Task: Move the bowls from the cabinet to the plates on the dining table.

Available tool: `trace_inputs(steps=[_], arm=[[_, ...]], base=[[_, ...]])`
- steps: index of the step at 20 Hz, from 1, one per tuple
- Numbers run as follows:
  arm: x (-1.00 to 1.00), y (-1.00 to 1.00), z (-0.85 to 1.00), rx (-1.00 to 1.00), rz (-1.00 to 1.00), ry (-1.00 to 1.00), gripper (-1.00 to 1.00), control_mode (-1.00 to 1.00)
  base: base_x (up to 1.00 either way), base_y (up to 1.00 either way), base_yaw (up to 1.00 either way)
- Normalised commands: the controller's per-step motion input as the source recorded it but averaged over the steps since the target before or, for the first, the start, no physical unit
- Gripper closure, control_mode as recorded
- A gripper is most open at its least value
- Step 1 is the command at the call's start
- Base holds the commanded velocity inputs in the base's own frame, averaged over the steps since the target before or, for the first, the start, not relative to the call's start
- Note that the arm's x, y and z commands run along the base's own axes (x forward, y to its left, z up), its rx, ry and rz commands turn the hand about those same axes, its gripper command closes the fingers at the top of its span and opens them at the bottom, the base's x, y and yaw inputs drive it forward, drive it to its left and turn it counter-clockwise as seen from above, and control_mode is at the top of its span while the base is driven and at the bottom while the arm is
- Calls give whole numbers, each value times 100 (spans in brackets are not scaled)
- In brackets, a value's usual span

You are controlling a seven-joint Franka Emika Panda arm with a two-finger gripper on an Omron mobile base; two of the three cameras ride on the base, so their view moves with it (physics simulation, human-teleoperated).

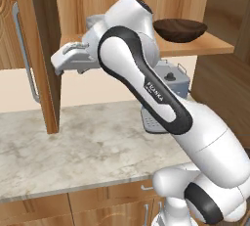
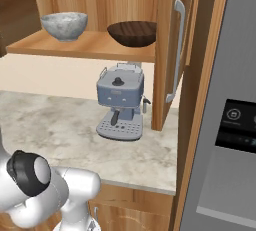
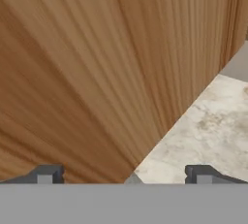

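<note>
Cabinet (image 2: 165,50): warm brown wood, streaked grain, silver bar handle (image 2: 176,50). Pale bowl (image 2: 64,25): grey-white, marbled. Dark bowl (image 2: 132,33): deep brown, wood-grain. Surface (image 2: 60,125): beige-grey marbled stone. Coffee machine (image 2: 120,106): blue-grey, black knob. Arm (image 1: 146,93): white with dark joints. Tool (image 3: 125,174) tips: dark grey.

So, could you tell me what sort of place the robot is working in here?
A kitchen, most likely: a wooden wall cabinet holding two bowls, and a grey coffee machine on a marble counter.
</note>
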Motion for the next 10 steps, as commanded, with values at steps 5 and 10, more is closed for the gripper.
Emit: trace_inputs(steps=[5, 10], arm=[[0, -55, -4, -1, -22, 0, -100, -100], [24, -100, 14, 2, -23, 0, -100, -100]], base=[[0, 0, 0], [0, 0, 0]])
